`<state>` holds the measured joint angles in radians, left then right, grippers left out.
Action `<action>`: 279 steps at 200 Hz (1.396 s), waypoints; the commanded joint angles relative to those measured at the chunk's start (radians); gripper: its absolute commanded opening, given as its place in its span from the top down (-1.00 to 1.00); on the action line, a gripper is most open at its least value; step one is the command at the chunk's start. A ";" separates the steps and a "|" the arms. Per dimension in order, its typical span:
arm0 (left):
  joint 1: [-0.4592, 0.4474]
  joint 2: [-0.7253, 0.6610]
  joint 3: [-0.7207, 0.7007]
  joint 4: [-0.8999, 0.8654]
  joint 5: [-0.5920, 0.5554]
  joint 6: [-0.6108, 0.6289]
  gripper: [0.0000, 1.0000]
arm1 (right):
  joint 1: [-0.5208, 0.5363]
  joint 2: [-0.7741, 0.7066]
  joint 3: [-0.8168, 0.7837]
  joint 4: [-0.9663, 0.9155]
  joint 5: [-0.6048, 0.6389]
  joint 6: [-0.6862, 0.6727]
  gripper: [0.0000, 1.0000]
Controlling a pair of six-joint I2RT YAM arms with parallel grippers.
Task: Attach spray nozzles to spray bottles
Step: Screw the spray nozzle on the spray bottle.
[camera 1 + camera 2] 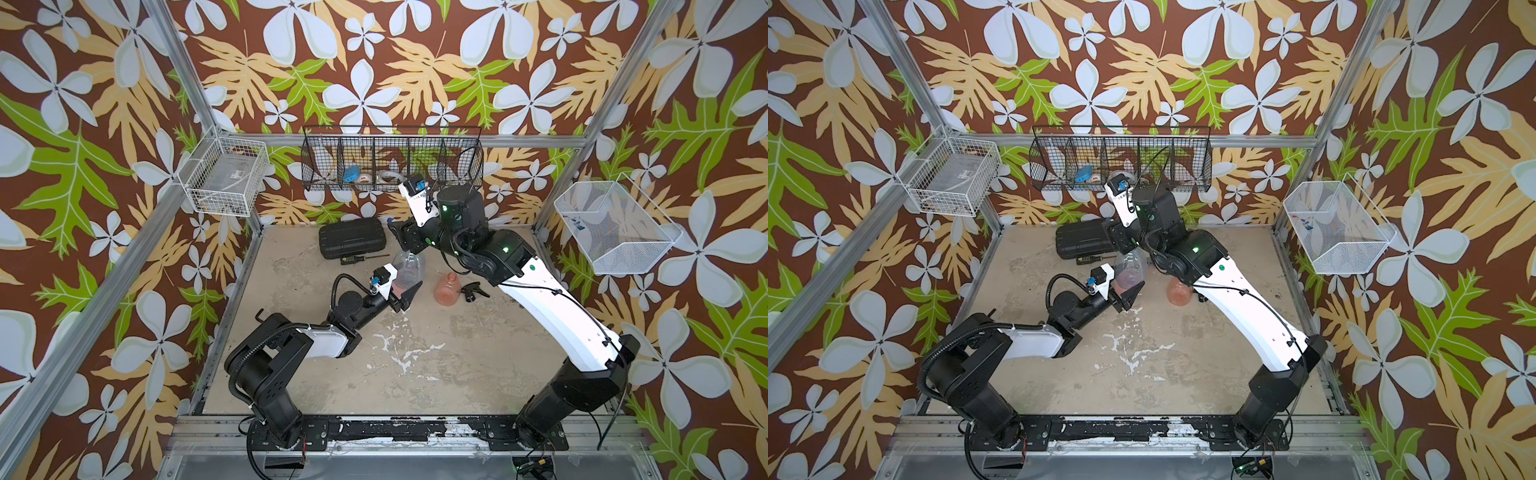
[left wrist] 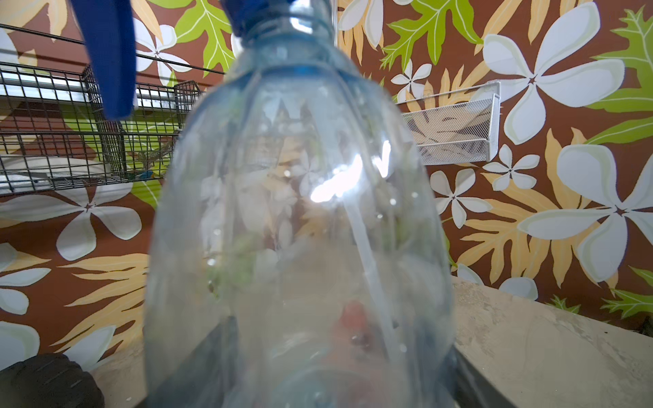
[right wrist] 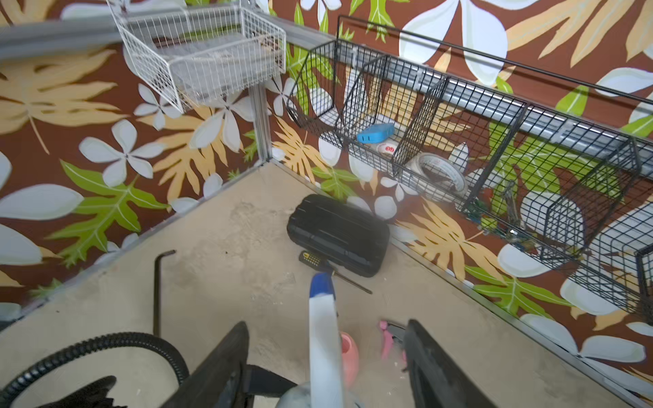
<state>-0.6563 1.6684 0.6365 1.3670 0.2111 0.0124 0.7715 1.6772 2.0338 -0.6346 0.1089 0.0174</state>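
The right arm (image 1: 1246,316) partly hides the orange bottle (image 1: 1177,294) in a top view

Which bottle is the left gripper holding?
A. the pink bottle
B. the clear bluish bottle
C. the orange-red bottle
B: the left gripper is shut on the clear bluish bottle, which fills the left wrist view; the orange-red bottle sits apart, ungripped.

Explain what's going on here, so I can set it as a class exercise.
The left pincer grips the clear bluish plastic bottle low on its body. A white-and-blue trigger spray nozzle sits on the bottle's neck with its dip tube inside. The right pincer stands open around that nozzle, not touching it. A translucent orange-red bottle and a black-and-pink nozzle lie on the table nearby, not yet joined.
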 commanded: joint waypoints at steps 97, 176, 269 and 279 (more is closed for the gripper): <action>0.004 -0.015 0.010 0.057 0.001 -0.011 -0.20 | -0.003 0.061 0.030 -0.085 0.059 0.009 0.70; 0.016 -0.053 -0.017 0.151 0.092 -0.138 -0.20 | -0.029 -0.172 -0.380 0.350 -0.084 0.066 1.00; 0.017 -0.033 -0.006 0.332 0.103 -0.218 -0.15 | -0.088 -0.250 -0.543 0.491 -0.304 0.136 1.00; 0.017 -0.026 0.000 0.331 0.112 -0.223 -0.13 | -0.088 -0.260 -0.550 0.516 -0.309 0.138 1.00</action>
<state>-0.6441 1.6333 0.6159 1.4731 0.3573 -0.1501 0.6819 1.4357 1.5112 -0.1276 -0.1535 0.1307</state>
